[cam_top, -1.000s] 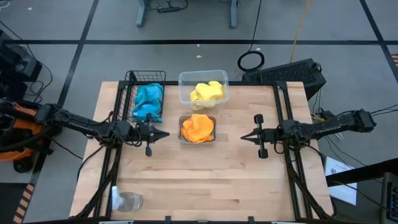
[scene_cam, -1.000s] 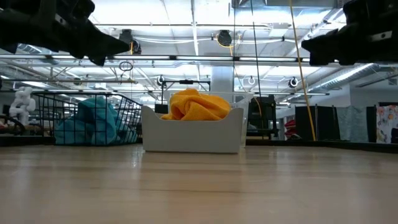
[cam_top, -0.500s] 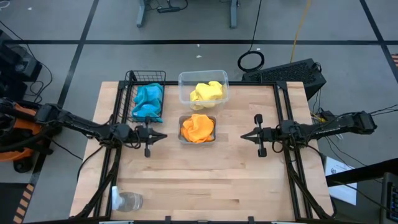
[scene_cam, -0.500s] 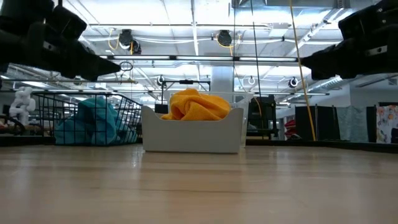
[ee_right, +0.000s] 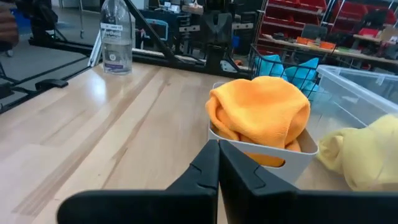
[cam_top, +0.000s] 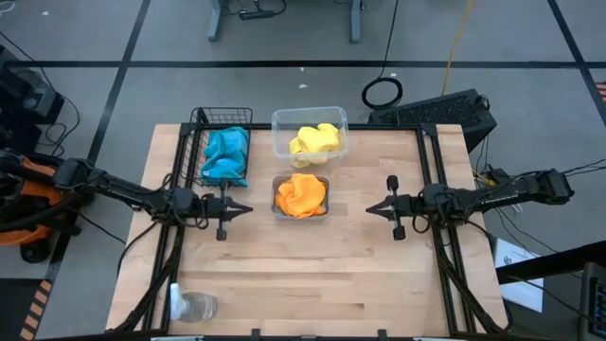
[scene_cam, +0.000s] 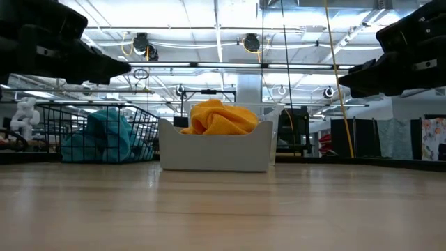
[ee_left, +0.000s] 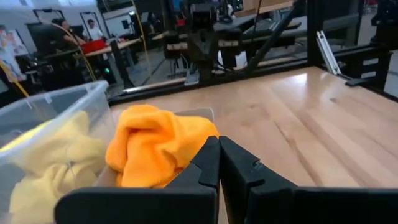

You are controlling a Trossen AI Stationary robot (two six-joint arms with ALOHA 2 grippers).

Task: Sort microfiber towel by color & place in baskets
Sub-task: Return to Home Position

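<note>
While both arms are reaching in over the tabletop (cam_top: 312,275) from its left and right edges, the left gripper (cam_top: 244,208) is hovering above the wood between the left edge and the grey tray (scene_cam: 216,153). Its two fingers are pressing fully together and are holding nothing. The right gripper (cam_top: 372,208) is hovering opposite, between the tray and the right edge. Its fingers are also pressing flat against each other, with nothing between them.

The grey tray is standing near the middle of the tabletop, and an orange towel (cam_top: 301,194) is sitting heaped in it, rising above its rim. Just behind the tray, the clear plastic tub (cam_top: 310,112) is standing at the far edge, and a yellow towel (cam_top: 314,140) is lying inside it. The black wire basket (cam_top: 222,112) is standing at the far left corner, just beside the tub, and blue towels (cam_top: 227,154) are lying bunched in it. A clear bottle (cam_top: 194,306) is standing upright at the near left corner, well apart from the three baskets.
</note>
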